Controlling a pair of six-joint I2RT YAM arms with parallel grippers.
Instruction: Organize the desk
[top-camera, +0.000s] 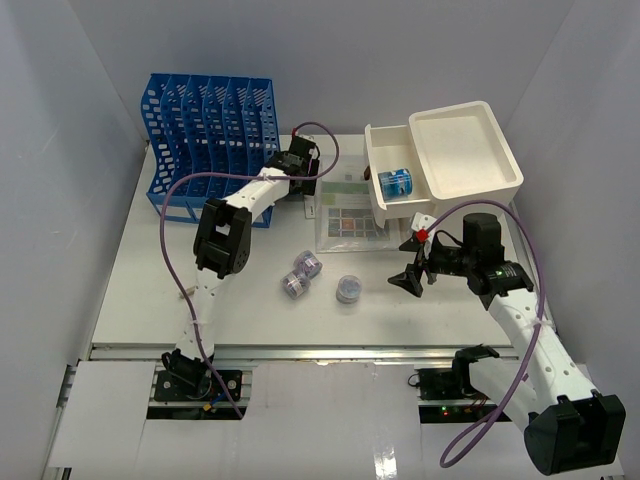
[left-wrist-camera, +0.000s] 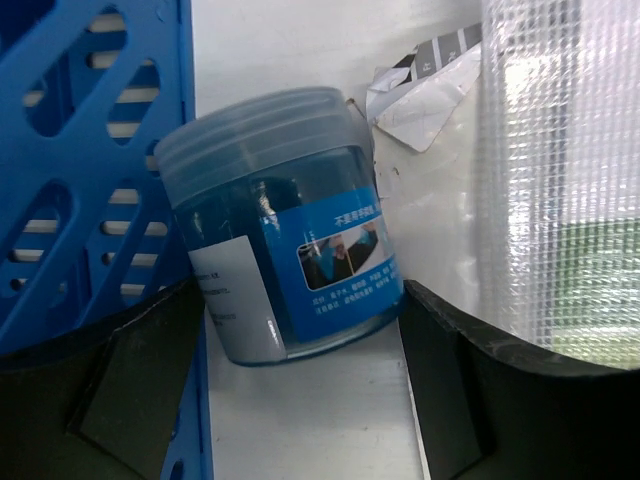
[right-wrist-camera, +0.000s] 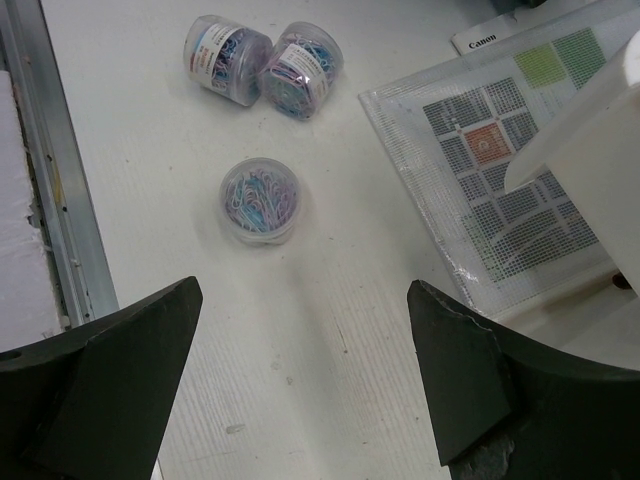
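The white desk (top-camera: 250, 320) carries the loose items. My left gripper (top-camera: 300, 163) is at the back, beside the blue file rack (top-camera: 205, 130). In the left wrist view it (left-wrist-camera: 300, 310) is open, and a blue-labelled clear jar (left-wrist-camera: 280, 230) lies tilted against the rack (left-wrist-camera: 80, 170), with its base just between the fingertips. My right gripper (top-camera: 414, 264) is open and empty above the desk, in front of the cabinet. It (right-wrist-camera: 305, 300) looks down on bare desk, with three paperclip tubs (right-wrist-camera: 260, 198) beyond it.
A cream drawer cabinet (top-camera: 470, 150) stands at the back right; its open drawer (top-camera: 378, 200) holds a second blue jar (top-camera: 395, 183). A mesh pouch (top-camera: 350, 215) lies between the rack and the drawer. Three paperclip tubs (top-camera: 307, 264) (top-camera: 294, 287) (top-camera: 349, 289) sit mid-desk. A metal rail (top-camera: 300, 352) runs along the front edge.
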